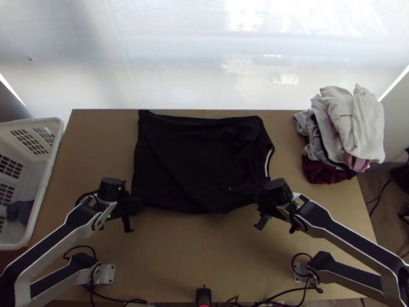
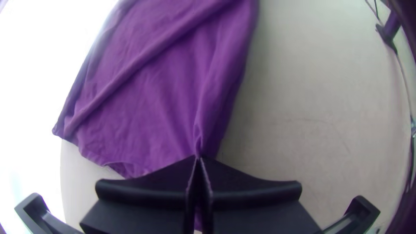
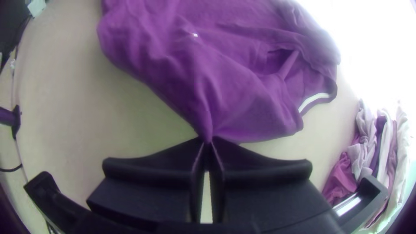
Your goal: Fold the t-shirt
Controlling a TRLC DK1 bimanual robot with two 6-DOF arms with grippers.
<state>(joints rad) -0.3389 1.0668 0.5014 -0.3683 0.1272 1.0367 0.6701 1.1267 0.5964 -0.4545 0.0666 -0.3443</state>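
At near corners, left claw (image 1: 134, 205) and right claw (image 1: 262, 200), closed, hold the t-shirt (image 1: 199, 158) (pinched bits hidden).

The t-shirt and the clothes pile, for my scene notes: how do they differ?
The t-shirt is one dark piece, spread wide; the clothes pile is several pieces heaped up, pale ones on top. The left gripper and right gripper pinch the t-shirt's near side; neither touches the clothes pile. Both are creased cloth.

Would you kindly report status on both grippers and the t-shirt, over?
Left gripper shut on t-shirt, near left corner; right gripper shut on near right corner. Cloth lying broad, lightly rumpled. Clothes pile apart, off right.
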